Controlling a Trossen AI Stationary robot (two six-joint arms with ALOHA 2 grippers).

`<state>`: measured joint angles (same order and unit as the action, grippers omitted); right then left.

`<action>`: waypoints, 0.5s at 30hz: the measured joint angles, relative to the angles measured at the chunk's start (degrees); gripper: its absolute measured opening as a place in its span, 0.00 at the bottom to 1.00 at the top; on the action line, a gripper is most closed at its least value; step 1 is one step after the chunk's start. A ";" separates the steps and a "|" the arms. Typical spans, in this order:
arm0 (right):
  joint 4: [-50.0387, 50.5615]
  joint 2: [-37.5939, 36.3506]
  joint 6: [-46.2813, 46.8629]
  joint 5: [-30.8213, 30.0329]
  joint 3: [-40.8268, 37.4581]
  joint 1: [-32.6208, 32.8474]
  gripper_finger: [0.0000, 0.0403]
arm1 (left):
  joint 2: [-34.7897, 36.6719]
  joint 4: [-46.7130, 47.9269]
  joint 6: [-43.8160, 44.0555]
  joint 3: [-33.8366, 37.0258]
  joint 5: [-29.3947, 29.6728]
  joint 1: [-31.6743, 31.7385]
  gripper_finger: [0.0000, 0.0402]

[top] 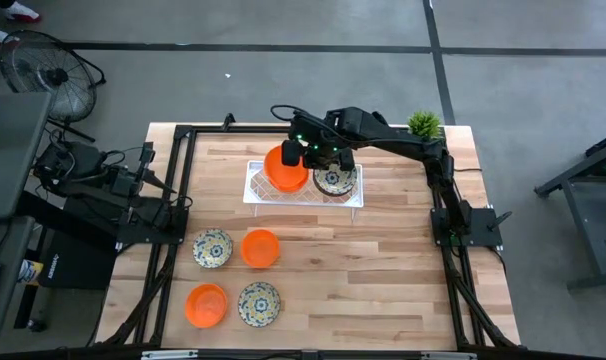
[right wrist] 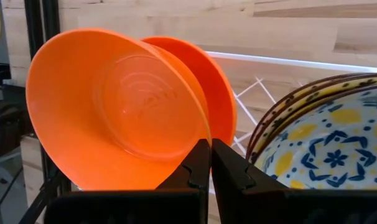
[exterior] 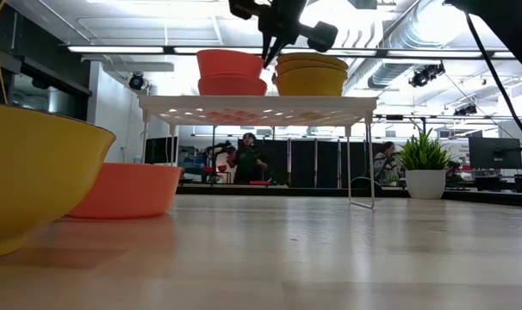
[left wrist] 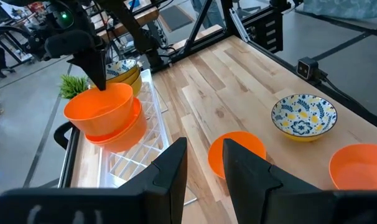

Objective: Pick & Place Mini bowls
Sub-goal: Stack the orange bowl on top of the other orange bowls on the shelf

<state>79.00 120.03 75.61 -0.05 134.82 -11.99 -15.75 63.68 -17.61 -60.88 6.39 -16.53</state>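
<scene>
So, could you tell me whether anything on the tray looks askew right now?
Yes: the top orange bowl sits tilted on the orange stack in the white tray, its rim pinched by the right end effector. The patterned stack beside it looks level.

The surface (top: pixel 383 290) is a light wood butcher-block top with visible plank seams, bordered by a black metal frame (top: pixel 183 180). A white rectangular tray (top: pixel 255 186) with a lattice bottom stands on thin legs toward the far middle of the surface; in the low view its deck (exterior: pixel 257 105) sits raised above the wood. A small green potted plant (top: pixel 424 124) in a white pot (exterior: pixel 425 182) occupies the far corner on the right-arm side. Off the surface, a floor fan (top: pixel 45 70) stands on the grey concrete floor (top: pixel 543 90), which carries dark seam lines. In the low view, two people (exterior: pixel 246 159) are visible in the room behind, beneath ceiling strip lights (exterior: pixel 158 49).
</scene>
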 joint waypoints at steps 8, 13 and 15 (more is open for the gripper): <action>-0.02 0.00 -0.64 0.00 0.00 0.00 0.00 | 0.00 0.01 0.04 0.00 0.00 0.00 0.25; -0.02 0.00 -0.98 0.02 0.00 0.00 0.00 | 0.00 0.02 0.04 0.00 0.00 0.00 0.25; 0.00 0.00 -1.09 0.02 0.00 0.00 0.00 | 0.00 0.02 0.04 0.00 0.00 0.00 0.25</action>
<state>79.00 120.03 74.52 -0.03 134.82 -11.99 -15.75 63.70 -17.56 -60.88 6.39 -16.53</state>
